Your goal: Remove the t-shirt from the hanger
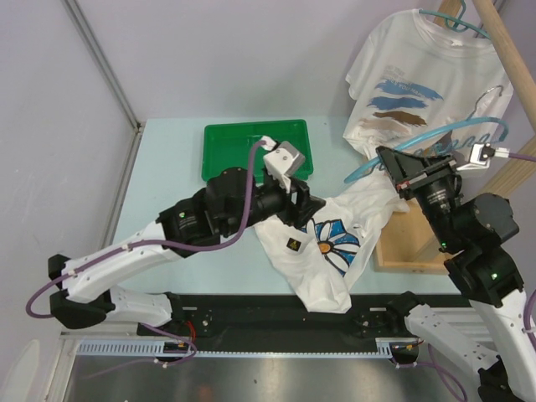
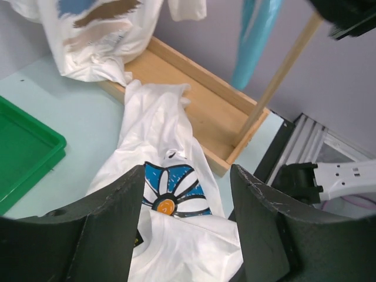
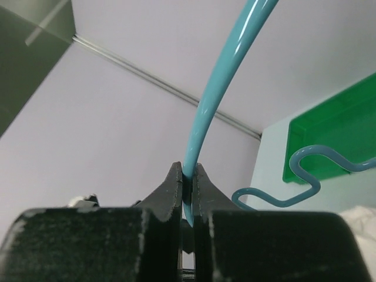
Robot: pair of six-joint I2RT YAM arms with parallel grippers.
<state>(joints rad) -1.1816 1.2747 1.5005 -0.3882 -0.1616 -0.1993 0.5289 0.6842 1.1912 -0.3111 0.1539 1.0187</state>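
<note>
The left pincer (image 1: 306,206) (image 2: 187,176) stands with its jaws wide apart and nothing between them, hovering well above the daisy-print t-shirt (image 1: 327,272) (image 2: 157,120). The shirt lies crumpled on the table directly under and ahead of the fingers (image 2: 106,217), and its blue and white flower shows in the gap between them. Beyond the fingertips the shirt's far end bunches up against the near edge of the wooden rack base (image 1: 402,247) (image 2: 202,100). Off to one side of this pincer sits the green tray (image 1: 251,144) (image 2: 23,147), apart from the shirt. The right pincer (image 1: 383,157) (image 3: 188,175) is clamped tight on the thin wire of a teal hanger (image 3: 215,88), which rises out of its closed tips. The wire that shows is bare, with no cloth on it. This pincer is held above the shirt's bunched end and the rack base. Behind and above it, a second t-shirt with blue and brown brush strokes (image 1: 410,79) hangs on another teal hanger (image 1: 452,22) from the wooden rail (image 1: 502,42).
</note>
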